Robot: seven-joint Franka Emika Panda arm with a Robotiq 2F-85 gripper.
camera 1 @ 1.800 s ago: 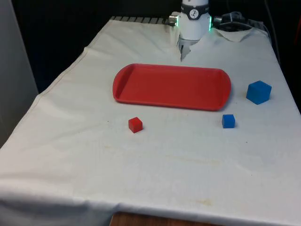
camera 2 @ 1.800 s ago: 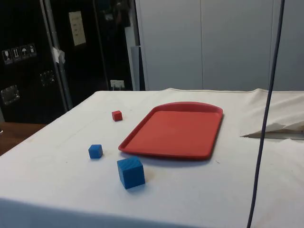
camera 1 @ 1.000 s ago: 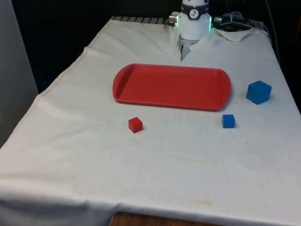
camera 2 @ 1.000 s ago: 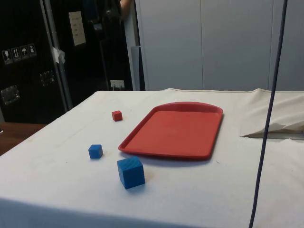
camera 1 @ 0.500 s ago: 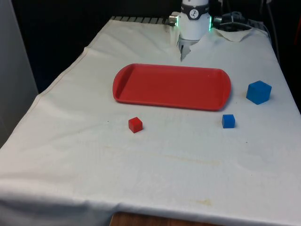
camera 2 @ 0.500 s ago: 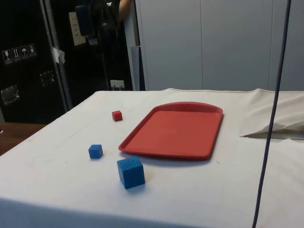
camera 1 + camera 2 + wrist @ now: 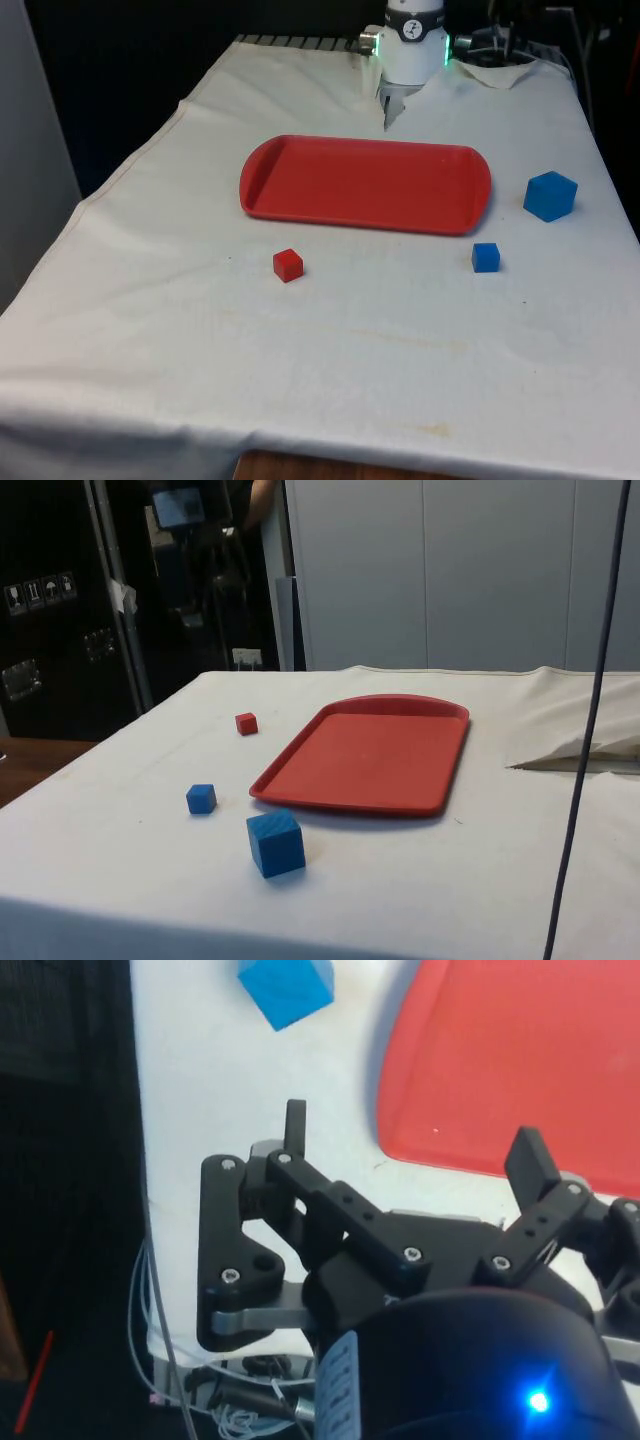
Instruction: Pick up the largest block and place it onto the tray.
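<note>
Above the tabletop (image 7: 330, 350) at the robot's end, the hand (image 7: 410, 1160) hangs with its two fingers spread wide and nothing between them; it holds no block. Seen from the wrist, the fingertips (image 7: 295, 1120) stand over bare cloth close to the red tray's (image 7: 300, 205) edge, with the large blue block (image 7: 286, 990) well apart from them and untouched. That block (image 7: 550, 195), the largest of the three, rests on the cloth beside the tray's end at the front view's right, clear of the rim. A small blue block (image 7: 485, 257) lies near it, further from the robot, and a small red block (image 7: 288, 265) sits on the near side of the tray toward the front view's left. The tray carries nothing. Assessment: no part of the task is complete. The approach to the large blue block, the grasp, the lift, the carry over the rim and the release on the tray all remain outstanding.
</note>
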